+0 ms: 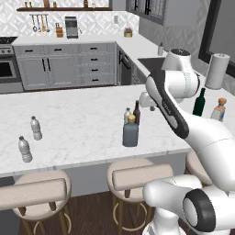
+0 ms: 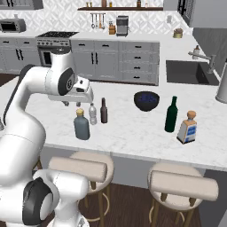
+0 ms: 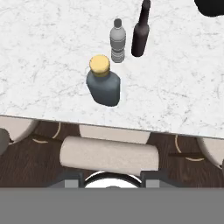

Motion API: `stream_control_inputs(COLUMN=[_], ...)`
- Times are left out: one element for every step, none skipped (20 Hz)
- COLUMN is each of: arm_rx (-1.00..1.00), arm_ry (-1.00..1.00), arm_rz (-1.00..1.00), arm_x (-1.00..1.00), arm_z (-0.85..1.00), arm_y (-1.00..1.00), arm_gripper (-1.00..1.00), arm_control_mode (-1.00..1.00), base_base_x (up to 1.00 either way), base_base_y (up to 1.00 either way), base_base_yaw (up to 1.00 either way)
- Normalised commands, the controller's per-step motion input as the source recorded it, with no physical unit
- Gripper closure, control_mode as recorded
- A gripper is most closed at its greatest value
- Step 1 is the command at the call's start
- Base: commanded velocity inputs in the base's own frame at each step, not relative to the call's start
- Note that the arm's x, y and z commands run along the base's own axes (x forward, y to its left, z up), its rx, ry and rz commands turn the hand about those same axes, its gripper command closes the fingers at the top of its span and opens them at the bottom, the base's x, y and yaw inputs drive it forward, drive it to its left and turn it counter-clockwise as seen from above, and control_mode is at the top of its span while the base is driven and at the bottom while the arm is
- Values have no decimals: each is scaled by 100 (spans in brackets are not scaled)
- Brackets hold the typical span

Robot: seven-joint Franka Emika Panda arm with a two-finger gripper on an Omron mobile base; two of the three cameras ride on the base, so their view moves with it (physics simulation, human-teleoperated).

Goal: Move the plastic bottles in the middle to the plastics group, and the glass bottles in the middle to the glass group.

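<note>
While the claw [image 2: 72, 103] hangs empty, its gape unclear, the squarish bottle [image 2: 187, 127] bears an unreadable blue label.

A home kitchen, rendered: grey cabinets [image 1: 64, 69], a stove [image 2: 55, 42] with an oven below, a sink [image 2: 190, 73] with a faucet, hanging utensils [image 1: 39, 22], a coffee machine [image 1: 71, 26], and a marble island counter [image 1: 82, 133] with padded stools [image 1: 137, 179] tucked under it.

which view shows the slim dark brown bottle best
The right base view: the slim dark brown bottle stands whole and unobstructed on the counter. In the hand view its top is cut by the frame edge. In the left base view the grey bottle with the yellow cap partly hides it.
</note>
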Motion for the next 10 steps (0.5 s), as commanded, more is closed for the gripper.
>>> stream_control_inputs(arm_rx=[0, 0, -5, -17, -25, -17, -9, -1, 0, 0], arm_ry=[0, -12, 0, 1, 0, 4, 11, 16, 23, 25], arm_rz=[0, 0, 0, 0, 0, 0, 0, 0, 0, 0], arm_x=[-1, -15, 0, 1, 14, 29, 52, 68, 84, 90], arm_z=[0, 0, -16, -32, -39, -41, -42, -40, -39, -37], arm_y=[0, 0, 0, 0, 5, 6, 15, 17, 18, 17], arm_gripper=[-100, -100, -100, -100, -100, -100, -100, -100, -100, -100], arm_control_mode=[-100, -100, -100, -100, -100, -100, -100, -100, -100, -100], base_base_x=[0, 0, 0, 0, 0, 0, 0, 0, 0, 0], base_base_y=[0, 0, 0, 0, 0, 0, 0, 0, 0, 0], base_base_yaw=[0, 0, 0, 0, 0, 0, 0, 0, 0, 0])
